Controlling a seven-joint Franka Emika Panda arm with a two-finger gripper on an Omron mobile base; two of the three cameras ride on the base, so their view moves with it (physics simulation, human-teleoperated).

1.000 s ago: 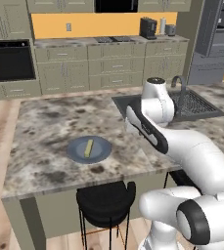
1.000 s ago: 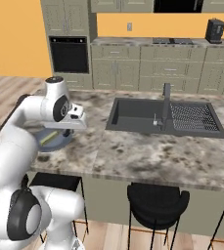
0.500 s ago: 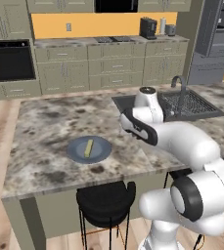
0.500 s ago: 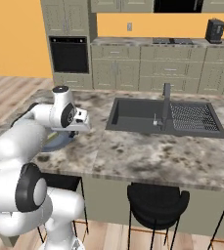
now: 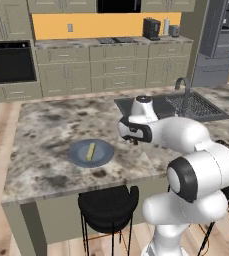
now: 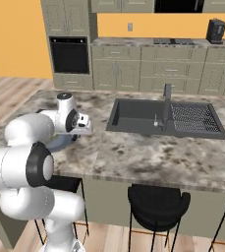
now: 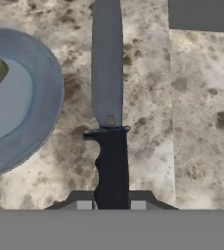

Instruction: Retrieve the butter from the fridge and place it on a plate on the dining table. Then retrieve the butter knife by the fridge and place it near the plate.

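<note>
Speckled grey-brown marble of the bench (image 7: 191, 112) is seen under the butter knife (image 7: 108, 122), whose black handle is clamped in the closed end effector (image 7: 111, 205). The butter (image 5: 90, 151) is lying on the blue-grey plate (image 5: 78, 156), just beside the knife.

1. The butter (image 5: 90, 151), a pale yellow stick, lies on the round blue-grey plate (image 5: 101, 158).
2. The plate rests on the speckled dining table (image 5: 46, 130).
3. The butter knife (image 7: 108, 117), dark-handled with a grey blade, hangs just beside the plate.
</note>
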